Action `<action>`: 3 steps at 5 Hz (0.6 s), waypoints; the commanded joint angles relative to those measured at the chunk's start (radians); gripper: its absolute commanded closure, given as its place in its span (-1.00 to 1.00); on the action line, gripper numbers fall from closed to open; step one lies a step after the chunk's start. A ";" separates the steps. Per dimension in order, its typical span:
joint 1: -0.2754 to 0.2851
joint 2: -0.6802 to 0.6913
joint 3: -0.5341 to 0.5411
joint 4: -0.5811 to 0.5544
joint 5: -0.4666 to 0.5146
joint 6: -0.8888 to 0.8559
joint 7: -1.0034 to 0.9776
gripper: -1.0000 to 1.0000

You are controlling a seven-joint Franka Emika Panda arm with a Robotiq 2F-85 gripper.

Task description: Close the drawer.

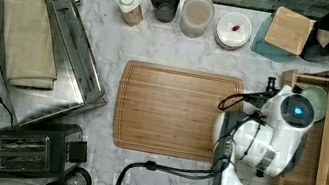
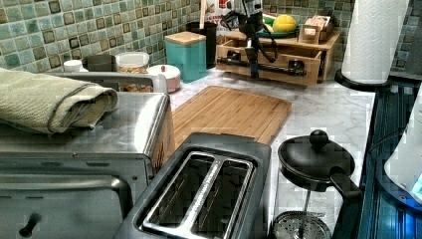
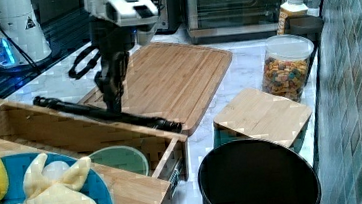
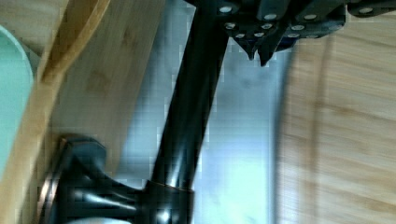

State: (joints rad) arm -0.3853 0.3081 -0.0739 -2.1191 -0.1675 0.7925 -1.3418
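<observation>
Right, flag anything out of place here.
The drawer stands pulled out of its stand toward the cutting board, a green bowl inside. The gripper is at its black handle. Nothing looks spilled.

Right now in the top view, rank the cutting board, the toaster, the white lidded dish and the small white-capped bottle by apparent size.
1. cutting board
2. toaster
3. white lidded dish
4. white-capped bottle
</observation>
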 commanded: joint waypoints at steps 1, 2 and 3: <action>-0.240 0.114 -0.102 0.314 0.174 0.141 -0.176 1.00; -0.251 0.139 -0.126 0.350 0.120 0.168 -0.146 1.00; -0.248 0.146 -0.151 0.377 0.081 0.160 -0.122 1.00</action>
State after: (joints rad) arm -0.5142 0.4331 -0.1010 -1.9678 -0.0558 0.8716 -1.4248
